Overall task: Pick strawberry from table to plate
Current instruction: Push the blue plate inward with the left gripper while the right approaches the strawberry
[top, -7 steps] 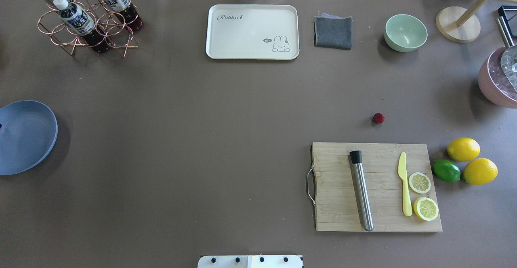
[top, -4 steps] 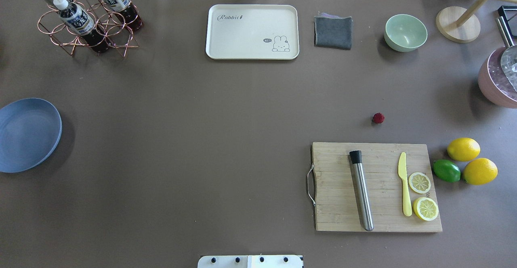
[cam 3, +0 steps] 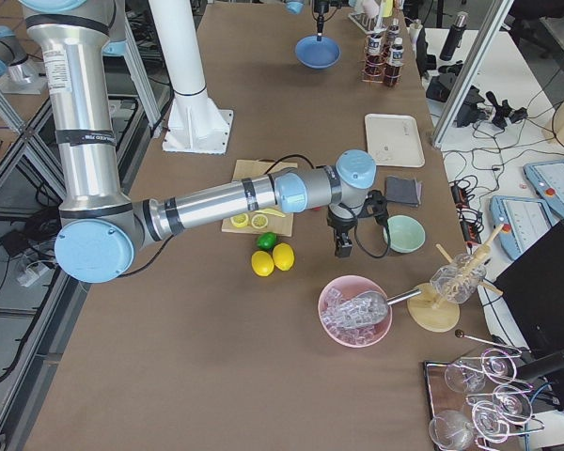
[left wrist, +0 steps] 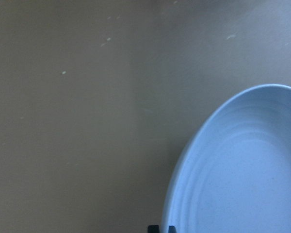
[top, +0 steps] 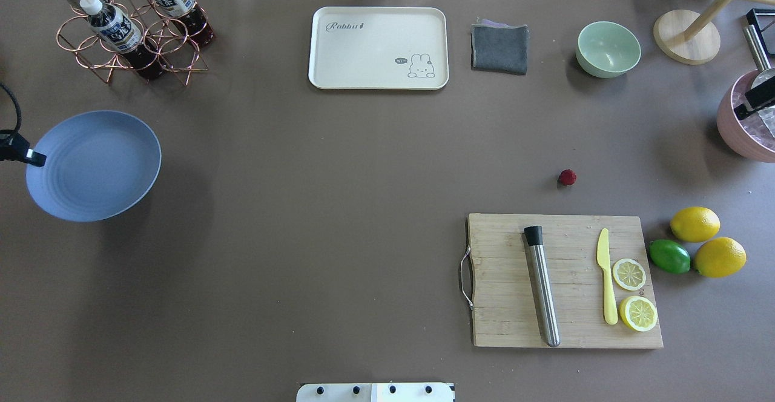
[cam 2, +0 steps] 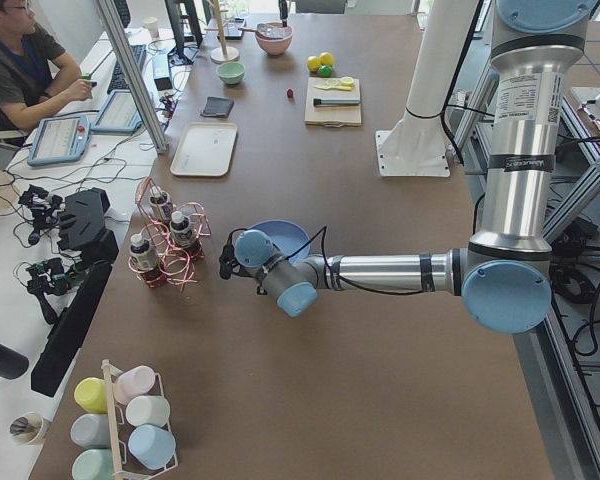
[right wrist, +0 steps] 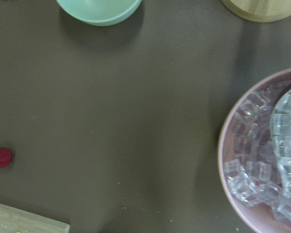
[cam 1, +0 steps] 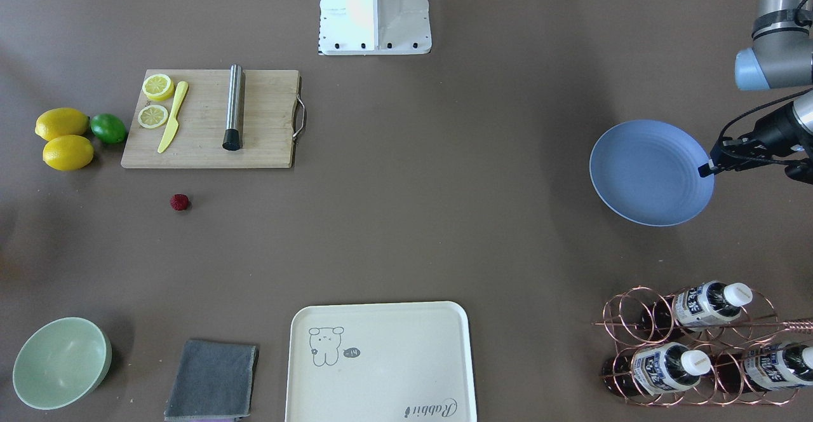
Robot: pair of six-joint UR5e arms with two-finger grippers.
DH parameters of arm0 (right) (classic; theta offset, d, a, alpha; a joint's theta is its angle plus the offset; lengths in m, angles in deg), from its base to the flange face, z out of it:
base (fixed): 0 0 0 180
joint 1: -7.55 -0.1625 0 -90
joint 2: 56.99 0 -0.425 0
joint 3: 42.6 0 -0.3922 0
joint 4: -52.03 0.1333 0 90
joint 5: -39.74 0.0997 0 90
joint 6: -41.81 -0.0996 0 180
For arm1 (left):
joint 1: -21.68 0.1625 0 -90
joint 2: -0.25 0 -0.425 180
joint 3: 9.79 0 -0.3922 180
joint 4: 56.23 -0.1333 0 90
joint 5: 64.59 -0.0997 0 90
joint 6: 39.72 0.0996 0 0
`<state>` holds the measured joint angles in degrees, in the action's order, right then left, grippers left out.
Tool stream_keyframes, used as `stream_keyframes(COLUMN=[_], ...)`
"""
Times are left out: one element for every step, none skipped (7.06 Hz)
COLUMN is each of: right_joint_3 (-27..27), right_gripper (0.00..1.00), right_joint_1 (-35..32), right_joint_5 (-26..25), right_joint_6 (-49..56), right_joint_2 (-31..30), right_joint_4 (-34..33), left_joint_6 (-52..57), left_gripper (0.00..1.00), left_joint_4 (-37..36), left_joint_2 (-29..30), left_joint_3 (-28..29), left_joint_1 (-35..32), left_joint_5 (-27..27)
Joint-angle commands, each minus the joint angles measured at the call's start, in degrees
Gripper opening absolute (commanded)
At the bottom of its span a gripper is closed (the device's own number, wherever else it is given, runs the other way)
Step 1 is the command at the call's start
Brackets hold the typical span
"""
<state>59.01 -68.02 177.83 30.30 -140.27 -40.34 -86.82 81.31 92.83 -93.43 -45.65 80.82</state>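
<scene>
Overhead exterior: in 1 second the left gripper (top: 35, 159), pinching the plate (top: 103, 166) by its rim, has swung it rightward, apparently toward the strawberry (top: 567, 177), unmoved on the table's (top: 339, 208) right half. The right gripper's (top: 742, 111) claw is spread wide.

On the tabletop (top: 339, 208), the strawberry (top: 567, 177) lies just beyond the far edge of the cutting board (top: 502, 305), in the robot's right half. A lime (top: 669, 256) and two lemons (top: 695, 223) sit right of the board. Along the far side, from left to right, stand a bottle rack (top: 111, 70), a tray (top: 363, 51), a folded cloth (top: 499, 48) and a bowl (top: 608, 49). The plate (top: 94, 166) is at the far left, well apart from the strawberry.
</scene>
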Motion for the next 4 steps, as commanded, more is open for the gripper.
stream_keyframes(right_joint_3=[1.05,1.05,0.88,0.09], right_gripper=[1.0,1.0,1.0,1.0], right_joint_1=[6.89,9.88,12.09,14.63], right_joint_5=[0.34,-0.01,-0.53,-2.54], right_joint_6=[-11.99,-15.96,-18.61,-20.2], right_joint_2=[5.03,6.8,7.95,9.79], right_joint_4=[0.09,0.09,0.09,0.09], left_joint_6=[-18.64,-26.82,-32.82,-36.27], left_gripper=[0.0,0.0,0.0,0.0], left_joint_4=[0.0,0.0,0.0,-0.17], left_joint_2=[2.67,5.91,9.33,11.89], left_joint_3=[-9.39,-11.17,-11.36,-11.19], left_joint_1=[8.57,13.4,18.67,23.34], left_joint_5=[-5.1,-9.05,-14.58,-19.33])
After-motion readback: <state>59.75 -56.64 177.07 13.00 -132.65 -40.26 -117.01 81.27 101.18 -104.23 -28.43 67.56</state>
